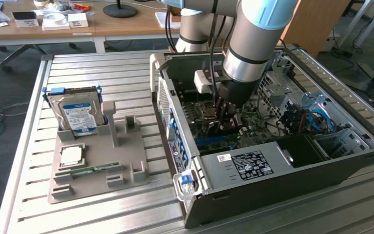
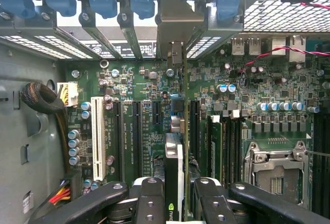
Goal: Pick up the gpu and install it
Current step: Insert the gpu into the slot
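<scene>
Exterior view's left: grey holder tray (image 1: 119, 161) on the slatted metal counter (image 1: 109, 68). A silver hard drive (image 1: 76, 114) stands upright in it. A square processor chip (image 1: 71, 156) and a green memory stick (image 1: 89, 170) lie flat nearer the camera.

Exterior view's right: open computer case (image 1: 258, 190) on its side, with the arm (image 1: 255, 44) reaching down into it and the claw (image 1: 229, 119) low over the motherboard (image 2: 149, 85).

Wrist view: claw (image 2: 178, 206) narrowed onto the gpu (image 2: 174, 167). The card is held edge-on between the two fingers (image 2: 149, 203), beside the long expansion slots and the white slot (image 2: 97, 136). The card's lower edge looks close to a slot; contact cannot be told.
</scene>
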`<state>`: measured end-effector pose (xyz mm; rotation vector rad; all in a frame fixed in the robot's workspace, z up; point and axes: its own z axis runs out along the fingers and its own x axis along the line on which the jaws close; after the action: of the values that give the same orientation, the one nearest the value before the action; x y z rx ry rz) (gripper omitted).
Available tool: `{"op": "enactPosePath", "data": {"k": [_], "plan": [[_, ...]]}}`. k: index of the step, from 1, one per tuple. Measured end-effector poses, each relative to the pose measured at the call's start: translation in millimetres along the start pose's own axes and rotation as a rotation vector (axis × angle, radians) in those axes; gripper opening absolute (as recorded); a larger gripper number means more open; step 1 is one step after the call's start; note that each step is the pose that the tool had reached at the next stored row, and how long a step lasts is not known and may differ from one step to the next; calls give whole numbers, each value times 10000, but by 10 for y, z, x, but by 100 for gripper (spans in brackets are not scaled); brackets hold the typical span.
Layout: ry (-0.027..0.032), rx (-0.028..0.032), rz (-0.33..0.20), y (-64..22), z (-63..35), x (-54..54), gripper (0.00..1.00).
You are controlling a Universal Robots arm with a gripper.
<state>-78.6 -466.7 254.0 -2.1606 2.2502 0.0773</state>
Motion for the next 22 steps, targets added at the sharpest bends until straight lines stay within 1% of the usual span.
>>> {"op": "enactPosePath", "data": {"k": [4,22], "plan": [[10,-1,0,2,8,1,27],[8,0,0,5,24,2,27]]}}
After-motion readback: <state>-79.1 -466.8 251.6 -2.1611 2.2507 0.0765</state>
